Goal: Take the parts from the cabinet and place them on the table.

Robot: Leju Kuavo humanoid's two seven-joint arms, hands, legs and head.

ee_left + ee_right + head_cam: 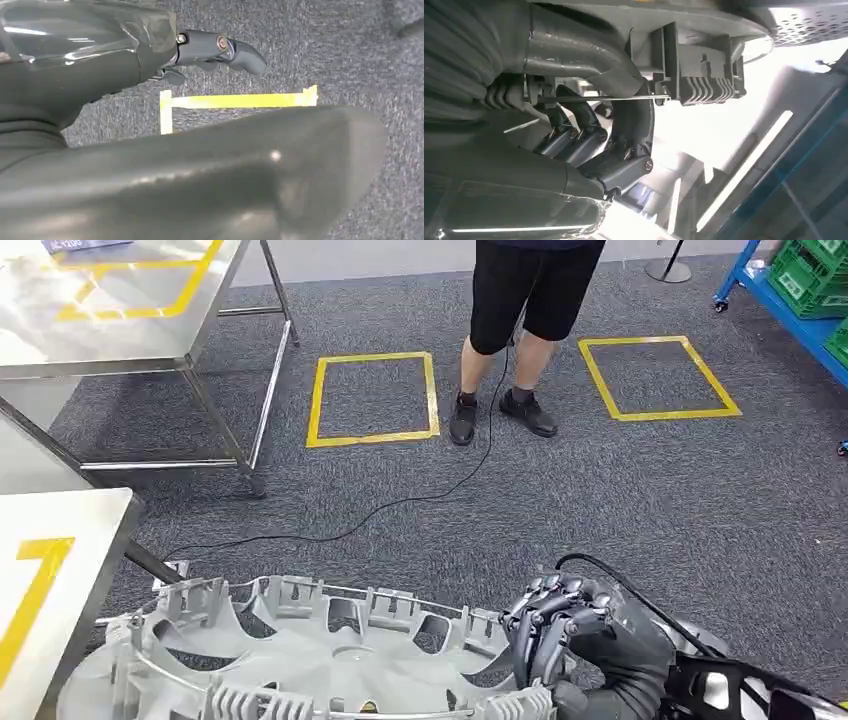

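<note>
A large grey plastic wheel cover [300, 660] with ribbed clips round its rim lies across the bottom of the head view, inner side up. My right hand [560, 625] grips its right rim, fingers curled over the edge. The right wrist view shows those fingers [589, 135] wrapped around the rim beside a clip block of the cover [694, 65]. In the left wrist view my left hand [150, 75] hangs over carpet, one finger [225, 50] stretched out apart from the thick thumb, nothing between them.
A steel table [50, 570] with yellow tape stands close at the left, a second steel table [120, 310] behind it. A person [520, 300] stands ahead between two yellow floor squares [373, 398] [655, 377]. A black cable [400, 502] crosses the carpet. Blue shelving [800, 290] stands far right.
</note>
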